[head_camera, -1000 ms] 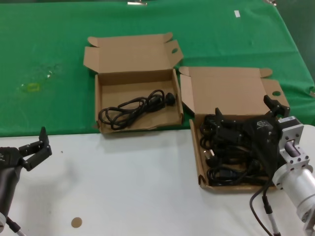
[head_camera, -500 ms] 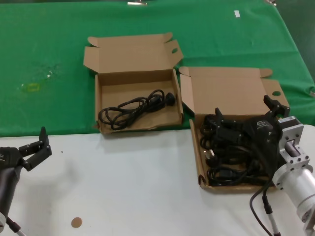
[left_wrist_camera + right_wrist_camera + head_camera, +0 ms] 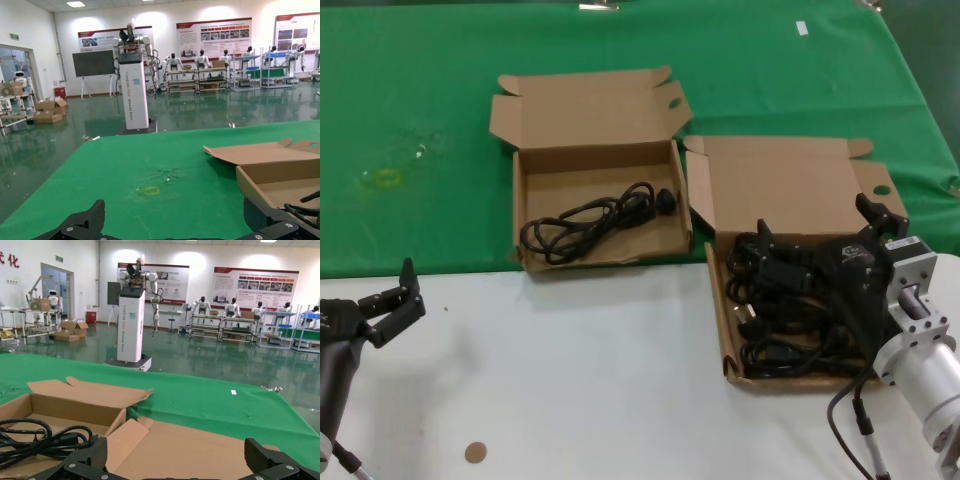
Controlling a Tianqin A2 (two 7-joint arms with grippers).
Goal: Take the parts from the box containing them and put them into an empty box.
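Note:
The box containing the parts (image 3: 719, 305) lies at the right, lid open, with several black cords (image 3: 782, 335) piled in it. My right gripper (image 3: 815, 225) hangs open just over that pile, its fingers (image 3: 763, 240) spread wide and holding nothing; the right wrist view shows its lid (image 3: 200, 450) between the open right gripper (image 3: 176, 452). The other box (image 3: 517, 215), to the left on the green cloth, holds one looped cord (image 3: 600, 215), which also shows as the cord (image 3: 40, 440). My left gripper (image 3: 393, 302) waits open over the white table at the far left.
The right box straddles the edge where the green cloth (image 3: 420, 120) meets the white table (image 3: 570, 380). A small brown disc (image 3: 474, 452) lies on the white table near me. The left wrist view shows the open left gripper (image 3: 175, 216) facing the cloth and the left box (image 3: 270, 175).

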